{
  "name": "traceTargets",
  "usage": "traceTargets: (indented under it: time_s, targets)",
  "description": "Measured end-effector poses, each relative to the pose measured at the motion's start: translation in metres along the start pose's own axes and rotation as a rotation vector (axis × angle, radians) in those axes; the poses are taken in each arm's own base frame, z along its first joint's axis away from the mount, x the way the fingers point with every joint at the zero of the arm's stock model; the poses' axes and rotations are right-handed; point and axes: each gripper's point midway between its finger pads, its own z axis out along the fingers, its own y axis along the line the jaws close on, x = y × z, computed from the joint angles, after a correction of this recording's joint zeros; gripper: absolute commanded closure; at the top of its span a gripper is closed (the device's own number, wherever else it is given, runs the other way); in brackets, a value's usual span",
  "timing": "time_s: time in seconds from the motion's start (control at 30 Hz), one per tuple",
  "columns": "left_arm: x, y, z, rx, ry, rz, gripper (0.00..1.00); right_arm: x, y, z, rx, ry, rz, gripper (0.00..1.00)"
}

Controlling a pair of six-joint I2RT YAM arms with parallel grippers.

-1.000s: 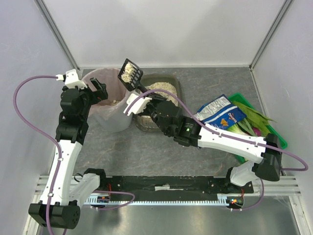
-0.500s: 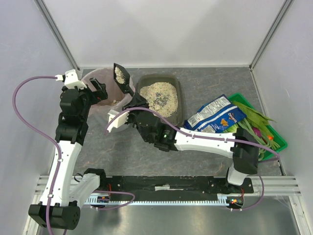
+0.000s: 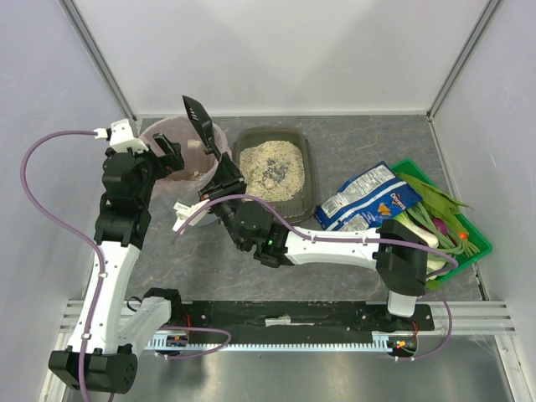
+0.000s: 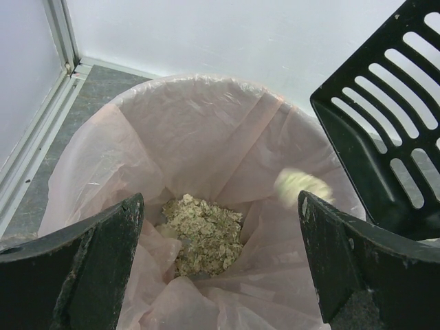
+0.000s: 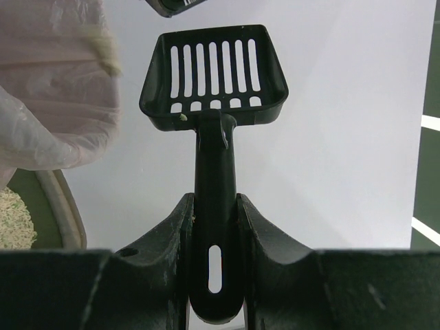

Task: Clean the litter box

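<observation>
The left arm point(image 3: 113, 268) rises from its base at the near left corner and bends forward, with its wrist nearly level. The left gripper point(image 3: 170, 156) hangs open, its two fingers point(image 4: 103, 261) spread wide (one at each lower corner of the wrist view). The right arm point(image 3: 335, 244) reaches from its base at the near right, high and far across to the left, with the forearm nearly level. The right gripper point(image 3: 224, 174) points up and away, its fingers point(image 5: 175, 234) clamped on a black scoop handle point(image 5: 214, 179).
</observation>
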Motion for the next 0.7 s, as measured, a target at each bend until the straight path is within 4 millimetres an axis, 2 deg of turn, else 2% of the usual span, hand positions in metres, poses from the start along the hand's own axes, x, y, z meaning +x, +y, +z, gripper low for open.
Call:
traceTargets:
  time_s: [0.27, 0.43, 0.53, 0.7]
  targets:
    - [0.0, 0.0, 0.0, 0.0, -0.002, 0.0, 0.02, 0.001, 0.006, -0.005, 0.004, -0.003, -0.064, 1.0]
    - [-0.001, 0.0, 0.0, 0.0, -0.002, 0.0, 0.02, 0.002, 0.004, -0.007, 0.003, -0.006, 0.041, 1.0]
    - [0.0, -0.001, -0.001, 0.003, -0.001, 0.001, 0.03, 0.006, -0.009, -0.011, 0.005, -0.009, 0.152, 1.0]
    - [0.0, -0.004, -0.002, 0.014, -0.003, 0.015, 0.04, 0.026, -0.059, -0.027, 0.048, -0.013, 0.44, 1.0]
